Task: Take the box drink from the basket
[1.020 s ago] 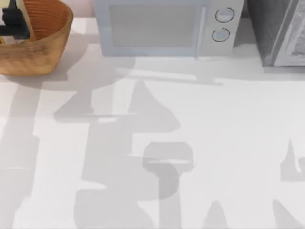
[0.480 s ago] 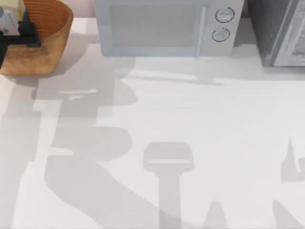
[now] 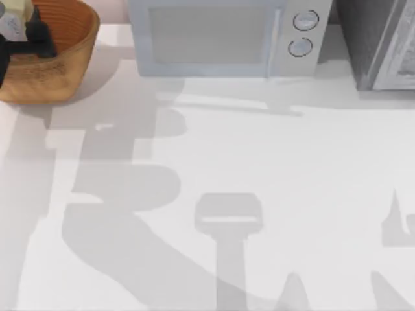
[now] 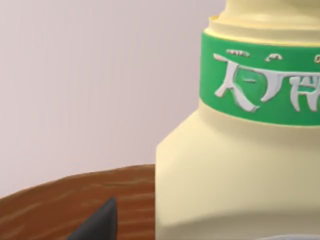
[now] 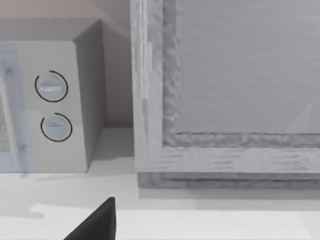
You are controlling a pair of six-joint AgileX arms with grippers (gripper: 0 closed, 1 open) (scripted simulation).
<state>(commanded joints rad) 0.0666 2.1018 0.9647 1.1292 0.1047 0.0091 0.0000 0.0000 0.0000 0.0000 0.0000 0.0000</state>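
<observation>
The basket [image 3: 61, 71] is a round orange-brown wicker bowl at the table's back left corner. My left gripper [image 3: 23, 42] hangs over its left part, open beside the box drink [image 3: 13, 16], a pale-yellow carton not yet held. In the left wrist view the box drink [image 4: 240, 165] looms close with a green printed band. One dark fingertip [image 4: 100, 225] shows beside it, and the basket's brown rim [image 4: 60, 200] lies below. The right wrist view shows one dark fingertip [image 5: 97, 222] of my right gripper, which is parked and open near the back right.
A white microwave [image 3: 220, 39] stands at the back centre, right of the basket, its two dials [image 5: 52, 107] facing my right wrist. A grey speckled cabinet [image 3: 382, 39] fills the back right corner. Arm shadows lie across the white tabletop [image 3: 311, 181].
My left gripper edged toward the right and the front, still without the box drink. The arm's shadow on the table swung left. The right arm stayed still.
</observation>
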